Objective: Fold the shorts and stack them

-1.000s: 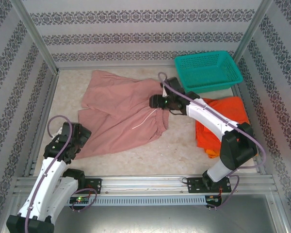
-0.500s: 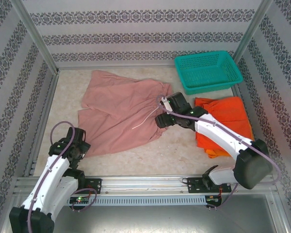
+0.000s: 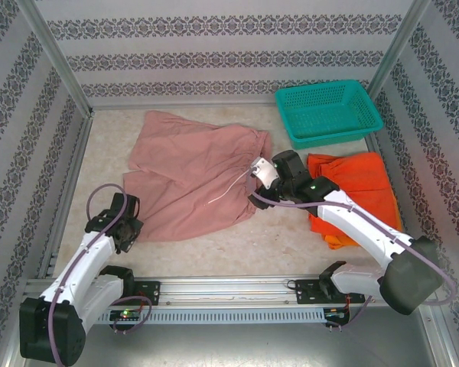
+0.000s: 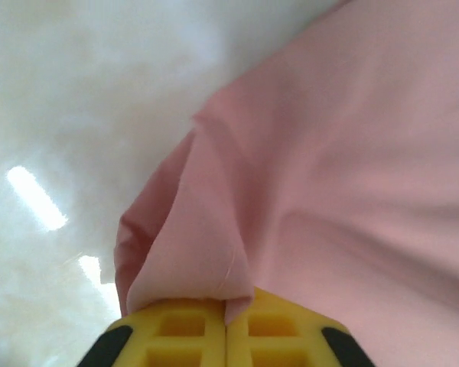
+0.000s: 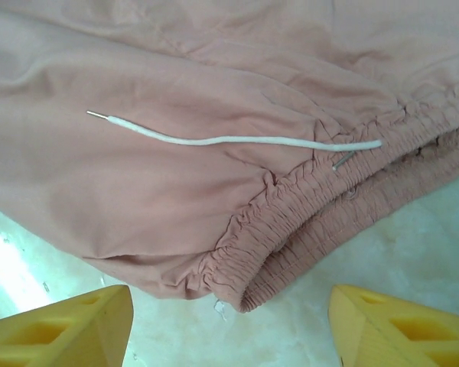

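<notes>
In your left wrist view the table (image 4: 53, 92) is only a blur, and the pink shorts (image 4: 352, 168) run off the right edge. From above, the right arm (image 3: 352, 217) hides the left edge of the orange shorts (image 3: 363, 176).

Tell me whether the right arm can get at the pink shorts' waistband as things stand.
Probably yes. The right gripper is open just short of the waistband of the pink shorts, with only bare table between its fingers and the gathered edge. The drawstring lies farther in, out of the way.
</notes>
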